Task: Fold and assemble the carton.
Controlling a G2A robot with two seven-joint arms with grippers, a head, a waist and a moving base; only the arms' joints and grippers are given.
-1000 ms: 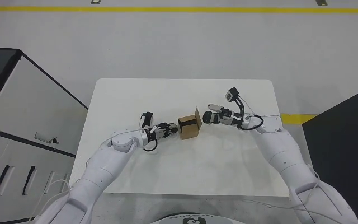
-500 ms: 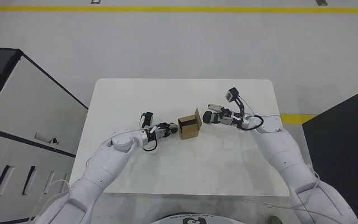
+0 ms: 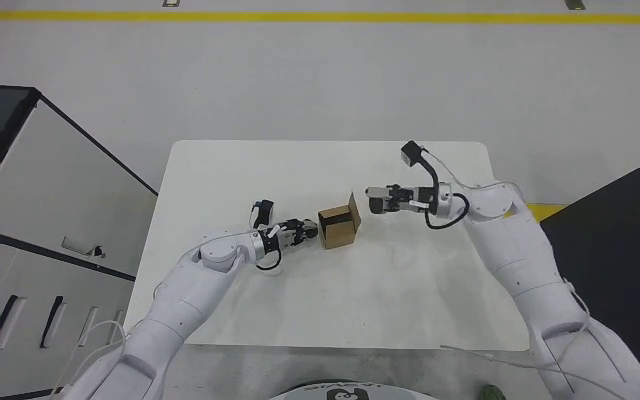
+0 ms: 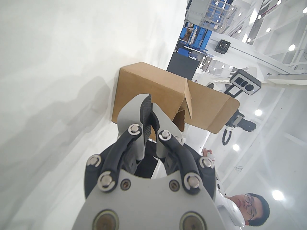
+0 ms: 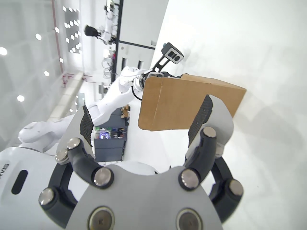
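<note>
Carton [image 3: 339, 228]: brown, table [image 3: 420, 300] ctr. My left gripper [image 4: 149, 107]: jaws shut, nothing seen between, tips at carton's 9 o'clock. My right gripper [image 5: 146, 108]: jaws wide open, empty, at carton's 2 o'clock.

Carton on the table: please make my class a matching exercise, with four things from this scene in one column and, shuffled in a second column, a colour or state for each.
Things
1. carton
2. left end effector
3. right end effector
4. table

Colours or states
A. white, flat top
B. fingers spread wide apart
C. brown, one flap open
D. fingers closed together

Pairs: 1-C, 2-D, 3-B, 4-A
</note>
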